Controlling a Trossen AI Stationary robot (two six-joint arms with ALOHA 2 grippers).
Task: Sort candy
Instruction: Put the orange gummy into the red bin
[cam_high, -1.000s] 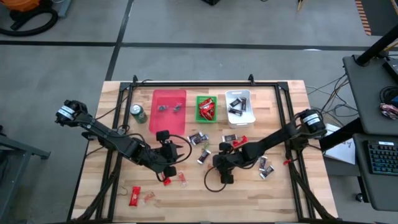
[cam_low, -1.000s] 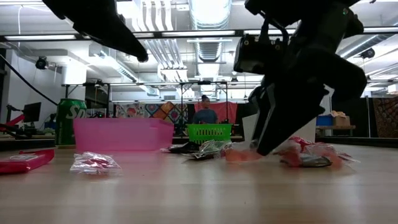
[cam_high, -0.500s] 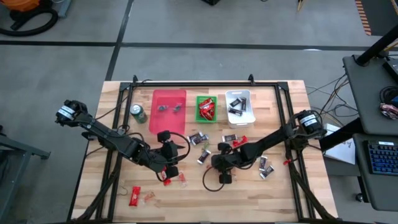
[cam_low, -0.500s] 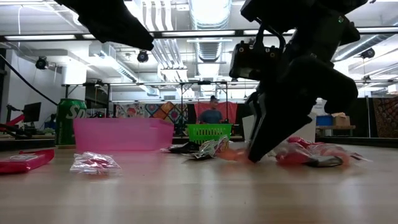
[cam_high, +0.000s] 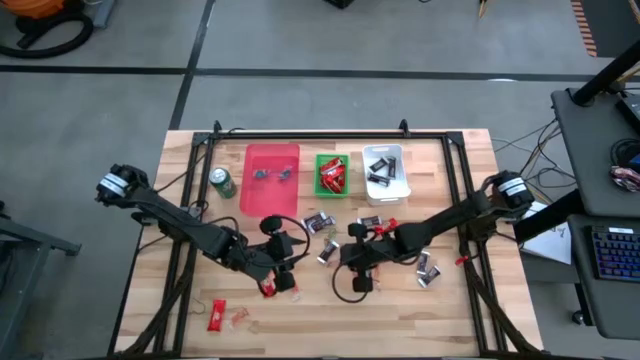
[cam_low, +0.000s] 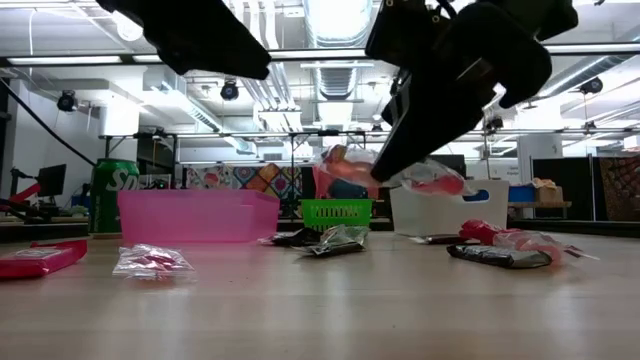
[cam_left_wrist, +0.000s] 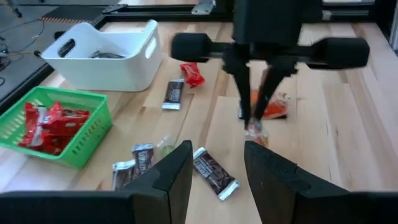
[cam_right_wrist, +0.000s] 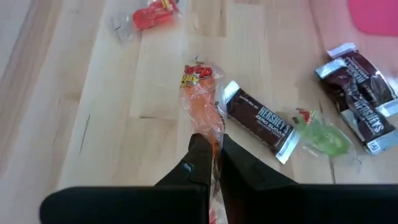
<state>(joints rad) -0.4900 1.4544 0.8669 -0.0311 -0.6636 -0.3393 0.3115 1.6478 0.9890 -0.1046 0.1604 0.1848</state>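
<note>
My right gripper (cam_right_wrist: 213, 142) is shut on an orange candy in a clear wrapper (cam_right_wrist: 202, 93), above the middle of the table (cam_high: 352, 262). In the low view the candy (cam_low: 338, 168) hangs clear of the wood. My left gripper (cam_left_wrist: 217, 149) stands open with nothing in it, left of the right one (cam_high: 283, 272) and facing it. Loose candy lies flat on the wood: a dark bar (cam_right_wrist: 258, 121), a green sweet (cam_right_wrist: 323, 138), a red one (cam_right_wrist: 151, 15) and other dark ones (cam_right_wrist: 360, 87). My right gripper pinches the orange candy's wrapper near its middle between its two fingers. The fingers slant down toward the table's left side and lie along the candy. The rest of the candy sticks out on both sides of the fingers, lifted clear of the table.
Along the far side stand a green can (cam_high: 221, 182), a pink tray (cam_high: 272, 175), a green basket (cam_high: 331, 173) with red candy and a white bin (cam_high: 385, 172) with dark candy. More candy lies near the front left (cam_high: 218, 316) and right of centre (cam_high: 425, 270).
My right gripper has shut on the orange candy and risen, lifting it off the table. My left gripper has edged toward the right gripper, staying open.
</note>
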